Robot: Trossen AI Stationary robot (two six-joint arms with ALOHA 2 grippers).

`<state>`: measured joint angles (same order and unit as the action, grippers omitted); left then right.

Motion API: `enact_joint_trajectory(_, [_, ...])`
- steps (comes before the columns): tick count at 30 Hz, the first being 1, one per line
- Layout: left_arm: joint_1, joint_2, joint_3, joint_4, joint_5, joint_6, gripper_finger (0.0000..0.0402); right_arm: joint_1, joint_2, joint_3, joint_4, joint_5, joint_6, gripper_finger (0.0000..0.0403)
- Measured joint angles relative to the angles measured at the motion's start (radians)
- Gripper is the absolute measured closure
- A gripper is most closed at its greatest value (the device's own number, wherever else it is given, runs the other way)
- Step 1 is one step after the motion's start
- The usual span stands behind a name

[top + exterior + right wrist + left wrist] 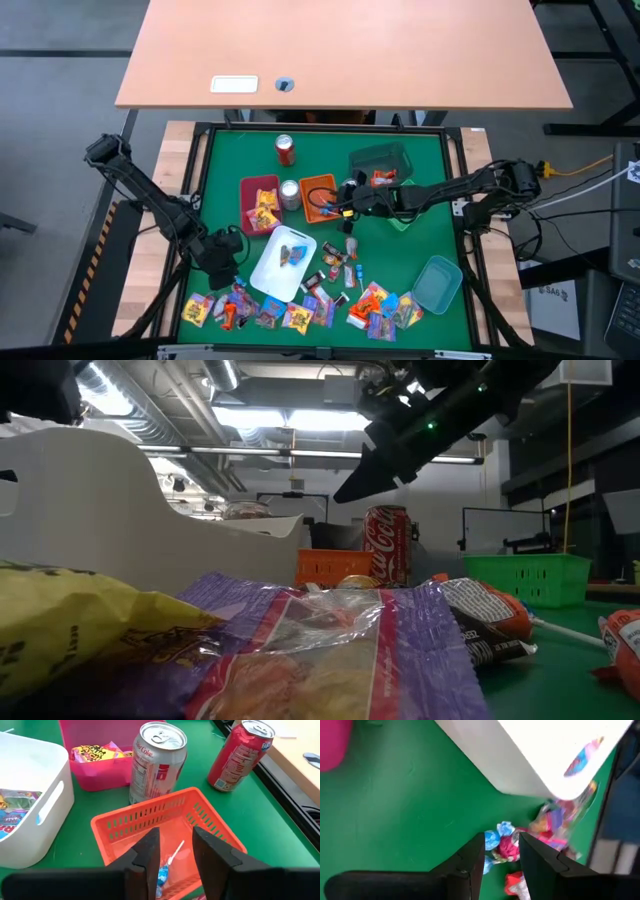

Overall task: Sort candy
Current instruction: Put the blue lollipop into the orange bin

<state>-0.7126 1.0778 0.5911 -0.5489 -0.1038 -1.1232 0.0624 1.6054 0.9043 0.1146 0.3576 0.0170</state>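
Observation:
Many wrapped candies [300, 310] lie in a loose pile along the table's near edge. My left gripper [225, 262] hangs open over the pile's left part, left of the white tray [268, 275]. In its wrist view a blue and pink candy [495, 839] lies on the green mat just beyond the fingertips of my left gripper [501, 842]. My right gripper [176, 836] stands open above the orange tray [120, 827]. A blue-wrapped lollipop with a white stick [165, 867] lies on the tray's floor below the fingers.
A silver can [157, 760] stands between the orange tray and the pink tray [95, 775], which holds yellow sweets. A red can [285, 150] stands farther back. A green tray [380, 160] is at the far right and a teal tray [437, 283] at the near right.

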Motion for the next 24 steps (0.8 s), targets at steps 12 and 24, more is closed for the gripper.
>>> enact_joint_trajectory(12, [-0.066, 0.211, 0.000, 0.009, 0.000, 0.288, 0.0293, 0.002, -0.001, 0.000, -0.011, -0.002, 0.000, 0.0285])
enact_joint_trajectory(24, [-0.100, 0.335, 0.005, 0.018, -0.010, 0.305, 0.0300, 0.002, -0.001, 0.000, -0.011, -0.003, 0.000, 0.0285])
